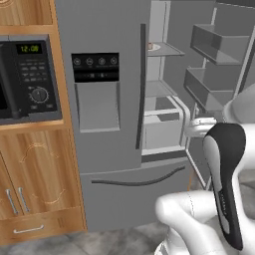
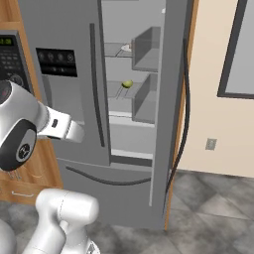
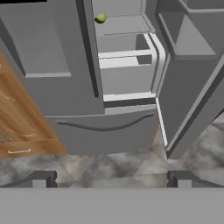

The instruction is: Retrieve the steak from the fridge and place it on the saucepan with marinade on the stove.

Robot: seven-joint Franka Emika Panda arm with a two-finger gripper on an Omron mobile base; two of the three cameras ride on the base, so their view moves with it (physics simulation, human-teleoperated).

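The fridge (image 1: 107, 99) stands before me with its right door (image 2: 171, 109) swung wide, so the shelves are free to reach. My arm (image 1: 226, 179) is drawn back and low, probably so the hand camera can see the lower part of the opening. My claw (image 3: 111, 178) is spread fully apart and holds nothing. On a middle shelf lies a small green fruit (image 2: 127, 84). On the upper shelf rests a pale small thing (image 2: 126, 48), too small to tell; the steak I cannot recognise yet.
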